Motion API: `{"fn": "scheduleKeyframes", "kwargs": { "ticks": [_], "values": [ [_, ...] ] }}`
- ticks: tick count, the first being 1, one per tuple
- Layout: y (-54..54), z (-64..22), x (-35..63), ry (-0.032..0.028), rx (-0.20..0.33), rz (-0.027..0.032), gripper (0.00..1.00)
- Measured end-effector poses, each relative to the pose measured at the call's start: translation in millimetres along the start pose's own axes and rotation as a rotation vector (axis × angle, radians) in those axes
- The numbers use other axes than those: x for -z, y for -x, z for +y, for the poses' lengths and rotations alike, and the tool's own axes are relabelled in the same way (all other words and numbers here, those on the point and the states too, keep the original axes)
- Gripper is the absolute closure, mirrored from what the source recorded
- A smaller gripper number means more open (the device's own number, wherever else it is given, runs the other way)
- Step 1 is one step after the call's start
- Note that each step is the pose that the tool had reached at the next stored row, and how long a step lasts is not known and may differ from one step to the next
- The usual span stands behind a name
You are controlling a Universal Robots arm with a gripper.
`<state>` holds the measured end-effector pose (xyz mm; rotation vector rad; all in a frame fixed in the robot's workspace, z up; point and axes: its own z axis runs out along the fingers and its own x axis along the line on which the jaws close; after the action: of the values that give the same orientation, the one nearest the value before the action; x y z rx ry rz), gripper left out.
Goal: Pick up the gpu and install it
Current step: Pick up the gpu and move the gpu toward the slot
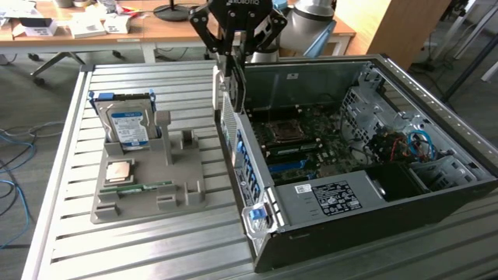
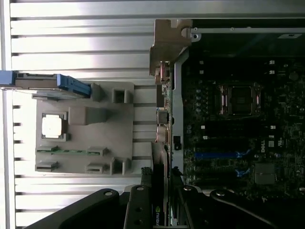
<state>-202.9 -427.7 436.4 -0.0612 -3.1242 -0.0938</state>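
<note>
The gripper [image 1: 237,49] is clamping the gpu [image 1: 227,99] above the rear wall [image 1: 242,154]; its bracket is probably risking snagging there, blue slot [image 1: 292,169] lying toward five o'clock

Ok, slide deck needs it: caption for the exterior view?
End effector holds the gpu upright at the edge of the open computer case.

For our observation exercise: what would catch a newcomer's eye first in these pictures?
The open computer case on the exterior view's right draws the eye first, its motherboard bare. Over the case's side facing the grey tray, the jaws grip the gpu, edge-on. That tray, on the exterior view's left, holds an upright hard drive.
</note>
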Motion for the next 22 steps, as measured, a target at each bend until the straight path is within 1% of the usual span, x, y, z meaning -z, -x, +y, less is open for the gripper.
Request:
{"fn": "scheduleKeyframes", "kwargs": {
  "ticks": [14,22],
  "values": [
    [55.7,2.2,0.7,0.0011,0.000,0.0000,0.74],
    [85.3,3.4,1.2,0.0010,0.000,0.0000,0.74]
  ]
}}
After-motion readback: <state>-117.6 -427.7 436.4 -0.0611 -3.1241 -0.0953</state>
